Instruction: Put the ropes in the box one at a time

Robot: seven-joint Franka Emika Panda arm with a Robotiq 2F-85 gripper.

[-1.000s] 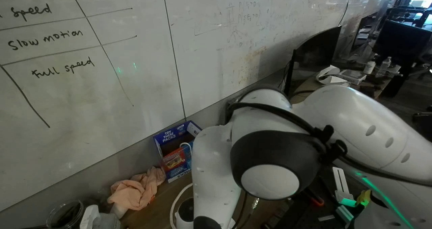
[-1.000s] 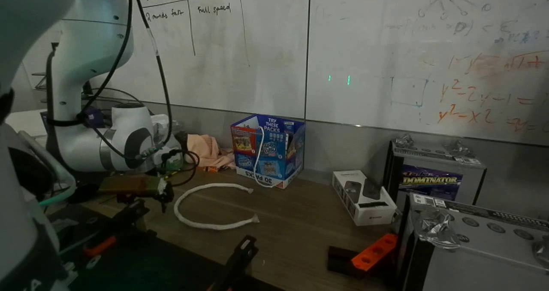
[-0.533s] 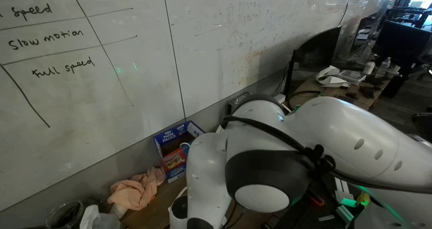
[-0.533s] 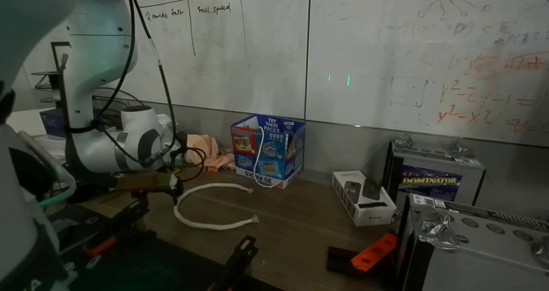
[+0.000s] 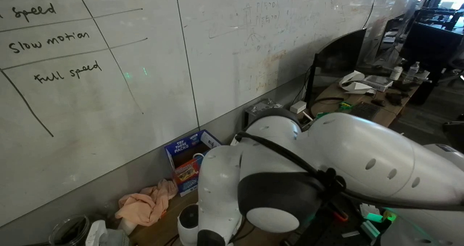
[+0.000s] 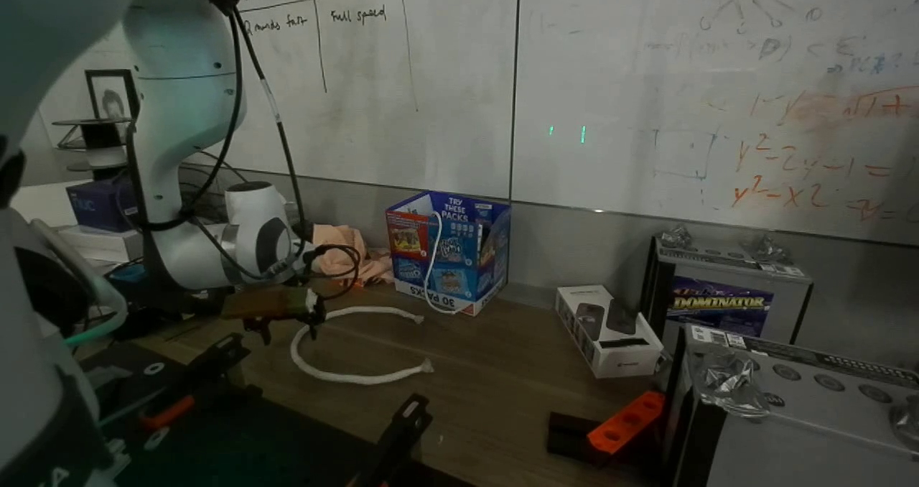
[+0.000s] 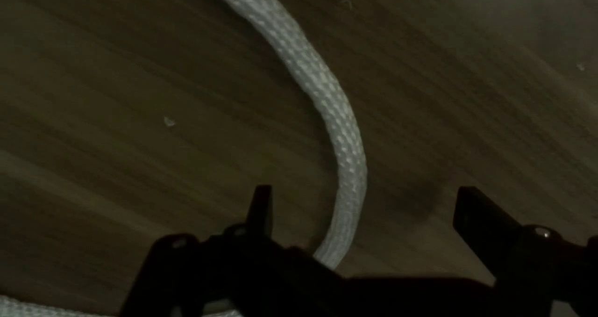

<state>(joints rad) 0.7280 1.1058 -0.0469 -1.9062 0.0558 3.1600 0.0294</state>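
Whiteboard (image 6: pixel 610 77): scribbled over, it spans the far side of the room, behind a brown wooden tabletop (image 6: pixel 495 372).

Blue box (image 6: pixel 456 257): it stands upright at the far edge of the tabletop, close to the whiteboard, its top uncovered, presumably so that things can be dropped in from above.

Draped rope (image 6: pixel 433 253): thin and white, it comes over the box's front rim and hangs down outside to about the bottom edge. I judge it as put in, though not fully tucked.

Loose rope (image 7: pixel 348 144): woven and white, it lies on the tabletop to the near left of the box, bent like a letter C with its frayed ends toward the right. It is likely the next to go in.

Gripper (image 7: pixel 364 200): its jaws stand wide apart and hold nothing. It points down over the left bend of the loose rope, which runs between the jaws without touching either tip; that seems meant to let them pinch the bend. It hangs low, just above the tabletop.

Pink cloth (image 5: pixel 145 204): crumpled just left of the box.

Gripper's shift: compared with a second ago, in an exterior view, the arm (image 6: pixel 183 99) has the gripper farther right, over the bend instead of left of it. Both ropes and the box keep their places.
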